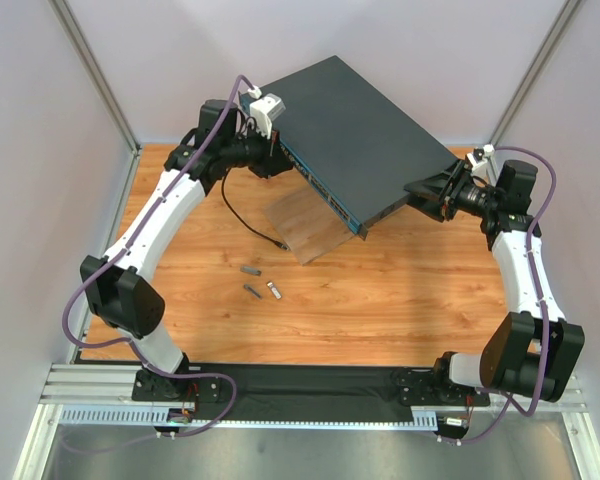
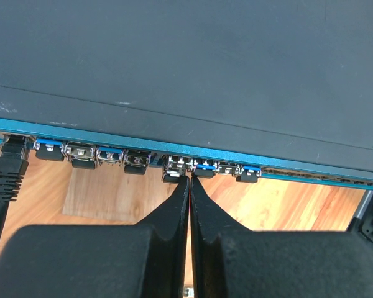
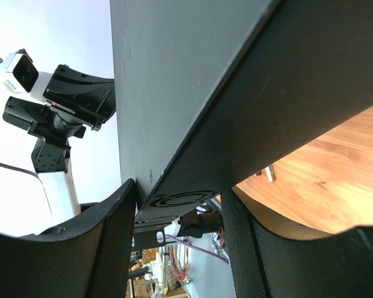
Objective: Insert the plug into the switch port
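**The switch [image 1: 365,130] lies at an angle over the desk [image 1: 410,300], with one tool at each side.**
The right tool [image 3: 179,192] clamps the raised right corner of the switch between its fingers. The teal front edge [image 2: 112,133] is above a pale wooden board [image 1: 305,225]. The left tool [image 2: 190,181] has its fingers pressed together, and the tips touch a small silver plug [image 2: 176,167] sitting in a port. A black cable [image 2: 6,171] is in the port farthest left. Three small loose parts [image 1: 274,290] lie on the desk.

A robotics lab cell: plain white walls [image 1: 40,100] on aluminium posts [image 1: 96,70] enclose a wooden surface [image 1: 380,300]; left arm [image 1: 160,215] and right arm [image 1: 520,270] bolted to a near rail [image 1: 90,388].
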